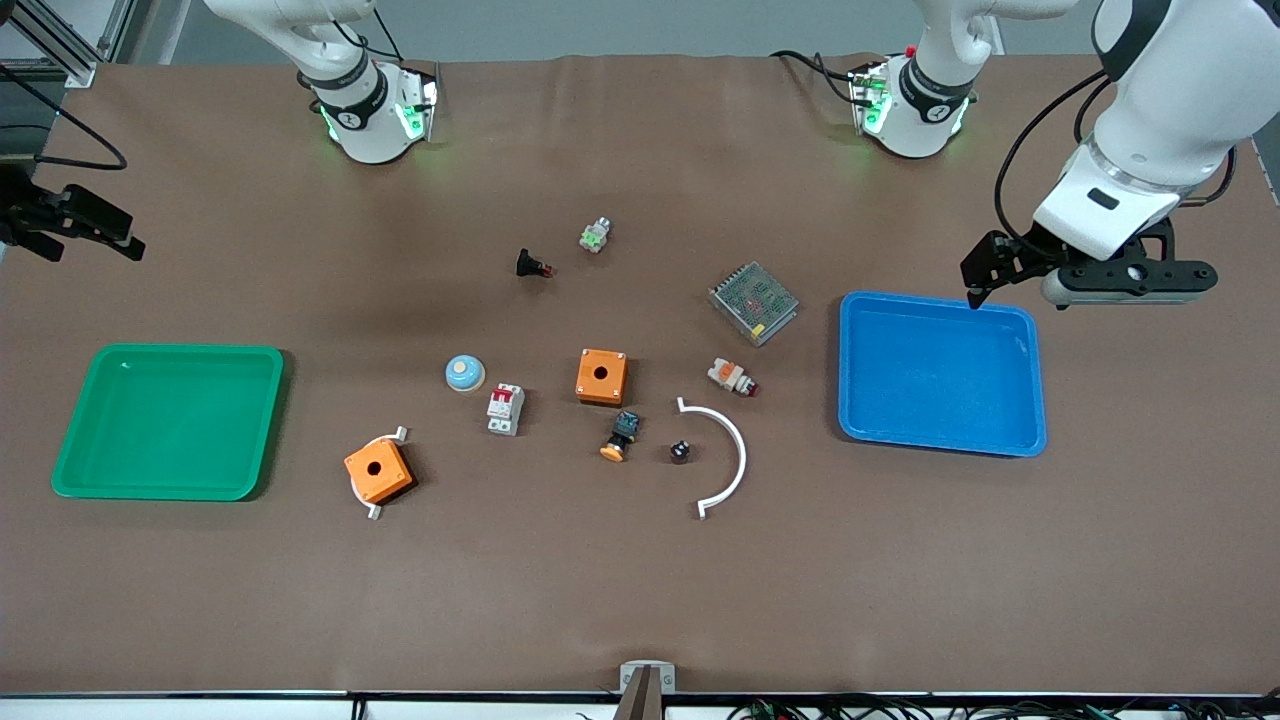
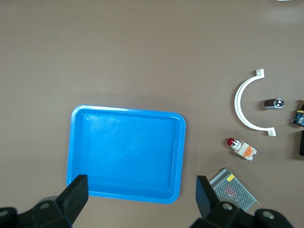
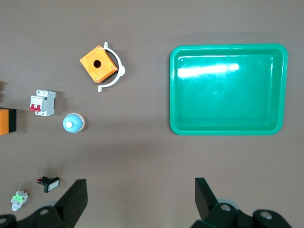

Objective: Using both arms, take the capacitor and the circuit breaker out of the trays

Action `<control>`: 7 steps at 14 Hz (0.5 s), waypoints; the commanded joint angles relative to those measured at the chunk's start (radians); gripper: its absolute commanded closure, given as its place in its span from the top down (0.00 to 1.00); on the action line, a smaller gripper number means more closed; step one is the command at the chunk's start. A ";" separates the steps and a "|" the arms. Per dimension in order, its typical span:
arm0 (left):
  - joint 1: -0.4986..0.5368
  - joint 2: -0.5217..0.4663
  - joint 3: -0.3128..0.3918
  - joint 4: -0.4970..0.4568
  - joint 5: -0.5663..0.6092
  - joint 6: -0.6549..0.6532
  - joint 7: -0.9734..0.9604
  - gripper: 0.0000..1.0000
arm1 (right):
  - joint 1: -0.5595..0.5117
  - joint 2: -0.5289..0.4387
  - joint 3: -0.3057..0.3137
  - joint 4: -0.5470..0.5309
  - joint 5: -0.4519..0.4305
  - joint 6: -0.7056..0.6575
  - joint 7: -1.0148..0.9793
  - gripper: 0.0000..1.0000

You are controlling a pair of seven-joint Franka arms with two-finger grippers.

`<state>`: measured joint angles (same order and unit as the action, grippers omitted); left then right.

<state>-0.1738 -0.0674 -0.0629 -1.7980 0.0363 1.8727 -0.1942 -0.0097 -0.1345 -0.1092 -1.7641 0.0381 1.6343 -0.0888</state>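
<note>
The capacitor (image 1: pixel 680 452), a tiny dark cylinder with a pale end, lies inside the curve of a white arc piece (image 1: pixel 733 457); it also shows in the left wrist view (image 2: pixel 274 103). The breaker (image 1: pixel 505 409), a white-grey block with red levers, lies mid-table beside a blue dome button (image 1: pixel 465 373); it also shows in the right wrist view (image 3: pixel 42 103). My left gripper (image 1: pixel 1000 275) (image 2: pixel 141 190) is open and empty over the blue tray's edge farthest from the front camera. My right gripper (image 1: pixel 125 238) (image 3: pixel 140 192) is open and empty over bare table, above the green tray's end.
The blue tray (image 1: pixel 940 375) lies at the left arm's end, the green tray (image 1: pixel 165 420) at the right arm's end. Mid-table lie two orange boxes (image 1: pixel 601 376) (image 1: pixel 378 471), a mesh power supply (image 1: pixel 753 302), a white-orange switch (image 1: pixel 731 377) and an orange-capped button (image 1: pixel 621 437).
</note>
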 commanded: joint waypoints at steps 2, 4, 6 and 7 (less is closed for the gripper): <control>0.008 0.060 -0.005 0.163 -0.013 -0.136 0.099 1.00 | -0.015 -0.034 0.016 -0.021 0.000 -0.007 -0.005 1.00; 0.011 0.055 0.003 0.181 -0.009 -0.145 0.101 1.00 | -0.012 -0.033 0.017 -0.021 0.000 -0.005 0.003 1.00; 0.031 0.052 0.005 0.192 -0.004 -0.159 0.105 1.00 | -0.009 -0.031 0.020 -0.020 0.002 -0.001 0.006 1.00; 0.031 0.052 0.003 0.200 -0.003 -0.158 0.102 1.00 | -0.007 -0.030 0.022 -0.017 0.002 0.002 0.017 1.00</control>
<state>-0.1585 -0.0284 -0.0572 -1.6382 0.0356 1.7430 -0.1148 -0.0095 -0.1412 -0.0998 -1.7646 0.0383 1.6313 -0.0872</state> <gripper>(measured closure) 0.000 0.000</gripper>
